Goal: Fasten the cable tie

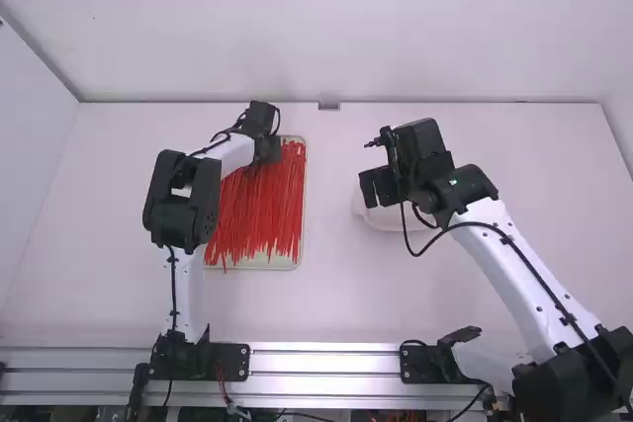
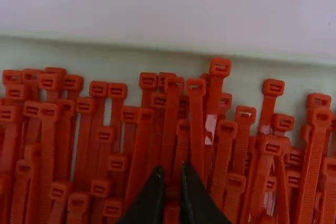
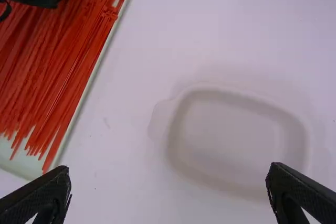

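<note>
Right fingers (image 3: 42, 195) spread wide over dish (image 3: 236, 140); cable ties (image 3: 52, 66) reach tray (image 3: 16, 166) edge.

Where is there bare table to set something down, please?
Bare table lies right of the white dish, left of the tray, and in the strip between them. Crowded: cable ties fill the tray under the left gripper; right gripper over dish.

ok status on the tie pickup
left gripper shut on a cable tie on the tray. right gripper open over the white dish. nothing blocking.
</note>
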### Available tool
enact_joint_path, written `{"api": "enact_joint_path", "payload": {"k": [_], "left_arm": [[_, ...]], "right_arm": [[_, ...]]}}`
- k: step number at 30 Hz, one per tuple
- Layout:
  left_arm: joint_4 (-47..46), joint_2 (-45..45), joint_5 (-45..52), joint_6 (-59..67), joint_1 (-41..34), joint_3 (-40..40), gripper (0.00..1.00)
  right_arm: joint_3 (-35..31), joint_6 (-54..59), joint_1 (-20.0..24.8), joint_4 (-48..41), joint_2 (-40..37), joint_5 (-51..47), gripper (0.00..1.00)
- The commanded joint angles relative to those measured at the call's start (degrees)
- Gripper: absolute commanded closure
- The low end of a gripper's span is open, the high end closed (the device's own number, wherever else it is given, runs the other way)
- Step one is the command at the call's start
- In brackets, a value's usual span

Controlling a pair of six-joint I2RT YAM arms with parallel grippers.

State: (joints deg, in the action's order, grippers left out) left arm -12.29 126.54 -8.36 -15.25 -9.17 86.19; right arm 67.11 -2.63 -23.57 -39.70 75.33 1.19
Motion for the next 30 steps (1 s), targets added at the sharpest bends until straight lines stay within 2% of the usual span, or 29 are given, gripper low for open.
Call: {"api": "enact_joint_path", "payload": {"k": [1,8,13,22,30], "left_arm": [[0.3,0.6,-2.5,-2.5,0.5,-0.7,0.94],[1.6,-4.7,-6.1,-4.9,0.5,-0.2,0.95],[1.6,-13.0,-6.1,-4.9,0.4,-0.2,0.96],[-4.0,-32.1,-6.3,-4.9,-0.2,-2.2,0.98],[-0.8,-54.8,-6.1,-4.7,-0.2,-17.0,0.98]], "right_arm": [[-0.4,-0.1,-0.1,-0.1,0.3,0.0,0.01],[-0.4,-0.1,0.0,0.3,0.3,0.0,0.01],[-0.4,-0.1,-0.2,0.3,0.3,0.0,0.01],[-0.4,-0.1,-0.2,1.0,0.3,0.2,0.01],[-0.4,-0.1,-2.1,3.5,0.3,0.5,0.01]]}}
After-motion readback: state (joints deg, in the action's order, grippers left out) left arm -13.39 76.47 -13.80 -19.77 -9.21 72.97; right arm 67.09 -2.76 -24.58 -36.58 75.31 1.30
